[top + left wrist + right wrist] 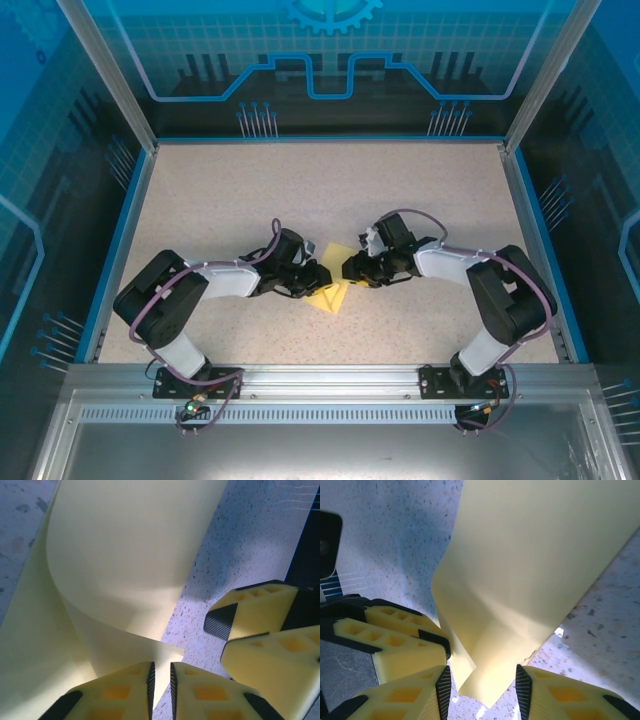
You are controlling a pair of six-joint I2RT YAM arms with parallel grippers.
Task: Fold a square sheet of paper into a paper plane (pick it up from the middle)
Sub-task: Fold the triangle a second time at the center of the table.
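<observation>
Top view: the square sheet of paper [332, 298] lies on the surface [330, 190], toward 6 o'clock of its middle. The left fingers [320, 276] are at its 10 o'clock and the right fingers [352, 268] at its 2 o'clock.
Left wrist view: the left fingers [125, 692] are nearly together, with a corner of the curled square sheet of paper [130, 555] in the narrow gap. Whether they grip it cannot be told.
Right wrist view: the right fingers [560, 697] are apart, with a folded corner of the square sheet of paper [535, 555] between them.

Noted on left arm [225, 280] and right arm [445, 262]: black joint housings, white link shells, purple cable [410, 212] looped along each. On left gripper [161, 672] and right gripper [482, 675]: yellow fingers [115, 692] with rectangular pockets, black textured pads [522, 685].
</observation>
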